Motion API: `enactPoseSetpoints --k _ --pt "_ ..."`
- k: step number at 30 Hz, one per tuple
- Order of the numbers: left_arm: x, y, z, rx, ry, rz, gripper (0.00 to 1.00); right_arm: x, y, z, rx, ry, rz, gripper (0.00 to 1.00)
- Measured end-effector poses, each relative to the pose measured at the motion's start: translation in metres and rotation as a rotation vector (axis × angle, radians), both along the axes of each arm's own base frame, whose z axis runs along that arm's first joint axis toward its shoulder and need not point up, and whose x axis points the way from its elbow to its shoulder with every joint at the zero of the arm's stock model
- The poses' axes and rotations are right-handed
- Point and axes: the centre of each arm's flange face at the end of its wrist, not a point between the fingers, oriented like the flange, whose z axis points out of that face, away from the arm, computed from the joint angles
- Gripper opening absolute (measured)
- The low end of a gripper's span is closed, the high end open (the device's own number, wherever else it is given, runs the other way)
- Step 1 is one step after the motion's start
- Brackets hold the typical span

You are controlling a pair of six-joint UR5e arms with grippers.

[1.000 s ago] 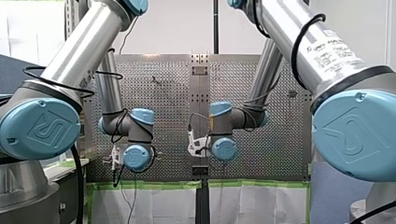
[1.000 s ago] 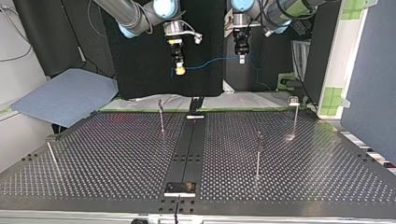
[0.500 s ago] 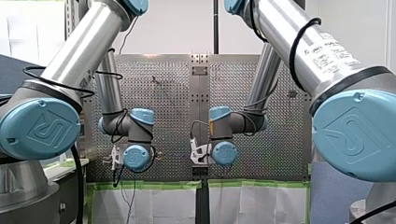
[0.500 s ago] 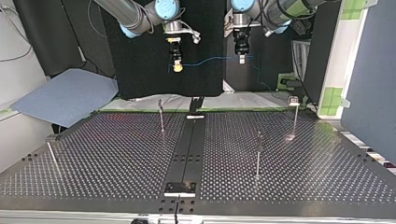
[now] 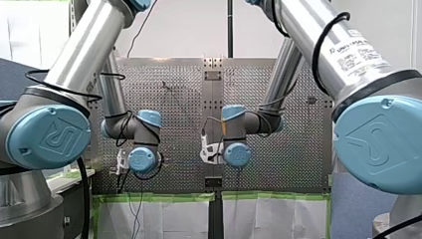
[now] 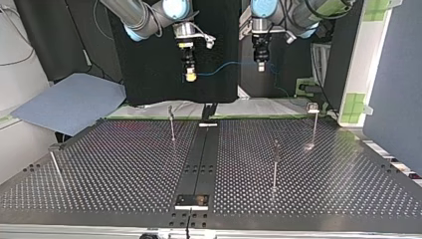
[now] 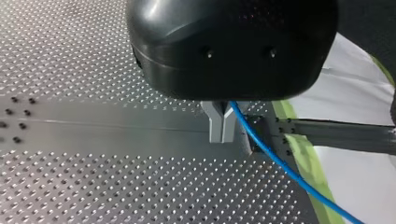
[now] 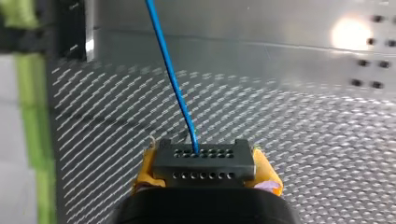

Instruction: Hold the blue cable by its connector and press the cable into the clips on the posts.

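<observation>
The blue cable (image 6: 225, 65) hangs in a shallow curve between my two grippers, high above the table's far edge in the top view. My right gripper (image 6: 190, 75), at that view's left, has yellow pads (image 8: 145, 171) shut on the black connector (image 8: 204, 161); the cable (image 8: 170, 74) runs out of the connector's face. My left gripper (image 6: 261, 65), at the top view's right, has its metal fingers (image 7: 215, 126) shut on the cable (image 7: 280, 168), which trails away past them. Thin posts stand on the table below: one (image 6: 171, 124) near the centre strip, one (image 6: 275, 164) and one (image 6: 314, 122) further right.
A fourth post (image 6: 54, 167) leans at the table's left edge in the top view. A dark centre strip (image 6: 199, 159) splits the perforated table (image 6: 124, 169). Green tape and white sheeting (image 5: 164, 214) line the table's edge under the arms. A blue-grey sheet (image 6: 69, 102) lies beyond the table.
My left gripper has shifted slightly toward the top view's right and a little lower. My right gripper has barely moved. Both keep their hold on the cable.
</observation>
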Motion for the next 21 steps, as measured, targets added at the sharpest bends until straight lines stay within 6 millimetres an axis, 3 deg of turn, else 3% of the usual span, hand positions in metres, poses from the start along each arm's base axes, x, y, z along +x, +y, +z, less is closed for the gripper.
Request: enactPoseSetpoints --k 13,21 --pt "0.007 0.013 0.040 -0.028 -0.007 0.053 0.00 0.025 -0.015 0.085 -0.074 -0.113 0.081 0.00" --pt "0.027 0.019 0.075 -0.050 -0.044 0.089 0.00 0.034 -0.022 0.102 -0.086 -0.129 0.100 0.00"
